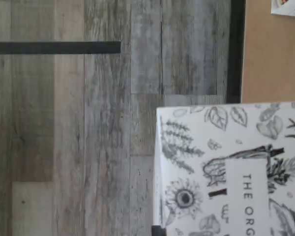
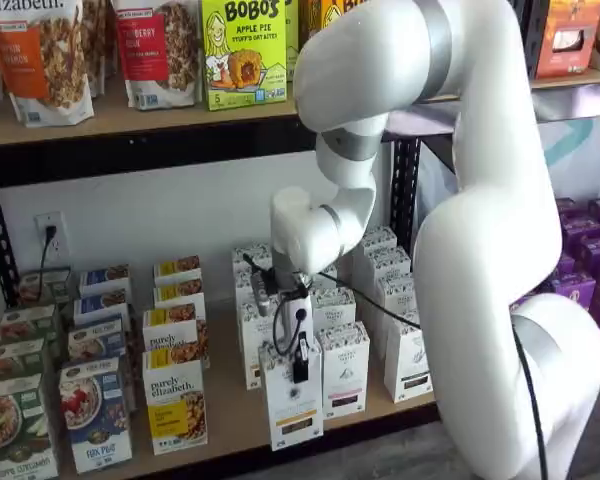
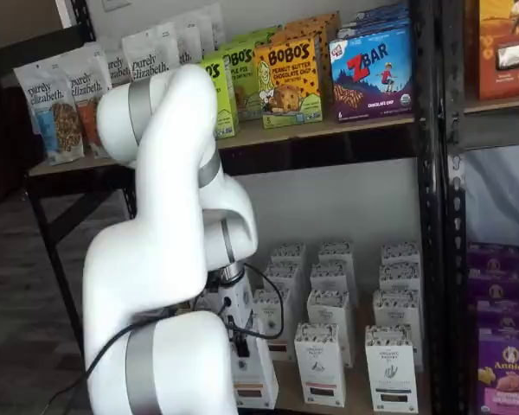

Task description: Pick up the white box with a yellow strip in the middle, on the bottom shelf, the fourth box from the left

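Note:
The white box with a yellow strip (image 2: 293, 408) stands at the front edge of the bottom shelf (image 2: 230, 425), forward of its row, its base overhanging the edge. My gripper (image 2: 294, 352) is shut on its top, with a black finger down its front face and a cable looping beside it. In a shelf view the same box (image 3: 255, 379) shows partly behind the arm, with the gripper (image 3: 239, 339) on it. In the wrist view the box's top, white with black plant drawings (image 1: 236, 167), fills one corner above the floor.
More white boxes (image 2: 345, 370) stand in rows right of and behind the held one. Yellow-banded granola boxes (image 2: 175, 400) stand to its left. Purple boxes (image 3: 502, 363) fill the neighbouring rack. A black shelf-edge rail and tan shelf board (image 1: 273, 54) show over grey floor planks (image 1: 88, 123).

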